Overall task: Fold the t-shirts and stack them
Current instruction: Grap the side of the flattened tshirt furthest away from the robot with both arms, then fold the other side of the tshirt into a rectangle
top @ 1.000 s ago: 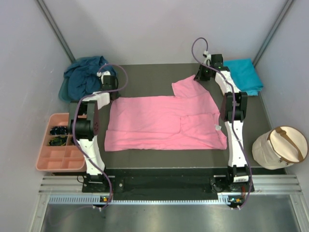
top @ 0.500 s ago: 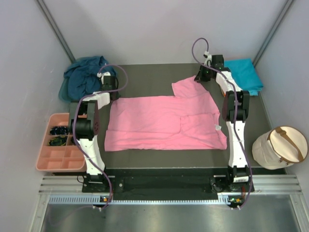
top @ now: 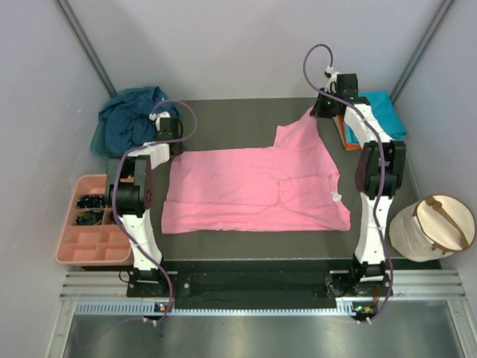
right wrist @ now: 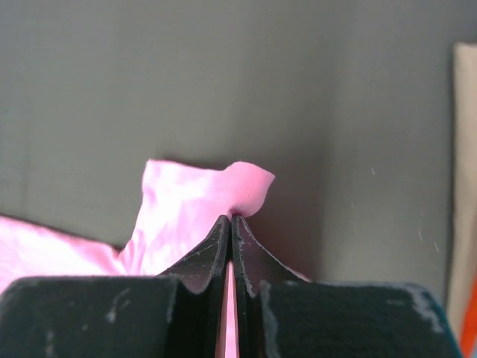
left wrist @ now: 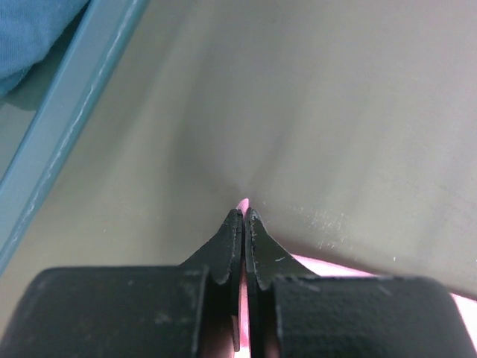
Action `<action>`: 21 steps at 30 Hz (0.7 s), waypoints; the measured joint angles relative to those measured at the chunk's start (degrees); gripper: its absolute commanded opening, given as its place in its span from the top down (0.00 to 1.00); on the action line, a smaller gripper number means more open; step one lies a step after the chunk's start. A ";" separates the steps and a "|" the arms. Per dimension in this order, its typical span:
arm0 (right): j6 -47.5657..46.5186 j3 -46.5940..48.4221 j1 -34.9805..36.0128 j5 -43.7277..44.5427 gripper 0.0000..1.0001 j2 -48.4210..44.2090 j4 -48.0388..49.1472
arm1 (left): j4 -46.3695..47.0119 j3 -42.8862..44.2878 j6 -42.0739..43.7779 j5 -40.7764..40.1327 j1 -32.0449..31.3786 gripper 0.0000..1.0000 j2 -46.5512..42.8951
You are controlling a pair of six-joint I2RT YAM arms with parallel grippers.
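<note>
- A bright pink t-shirt (top: 246,186) lies spread on the dark table (top: 223,119).
- The left tool (left wrist: 244,215) is clamped on its far left corner.
- The right tool (right wrist: 230,220) is clamped on its far right corner.

Nothing written can be read in any view. The small white tag (top: 337,197) on the bright pink cloth t-shirt (top: 246,186) is too small to make out.
</note>
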 measured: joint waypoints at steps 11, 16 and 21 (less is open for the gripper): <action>3.58 -23.54 0.00 9.62 1.00 -19.74 2.21 | 0.00 -6.32 -3.43 -1.88 0.00 1.00 -5.84; 7.98 -33.27 0.00 13.14 1.00 -26.38 3.74 | 0.00 -9.97 -6.05 -3.26 0.00 1.00 -9.92; 12.92 -42.18 0.02 16.44 1.00 -34.71 4.35 | -0.02 -13.18 -8.98 -4.26 -0.07 1.00 -13.55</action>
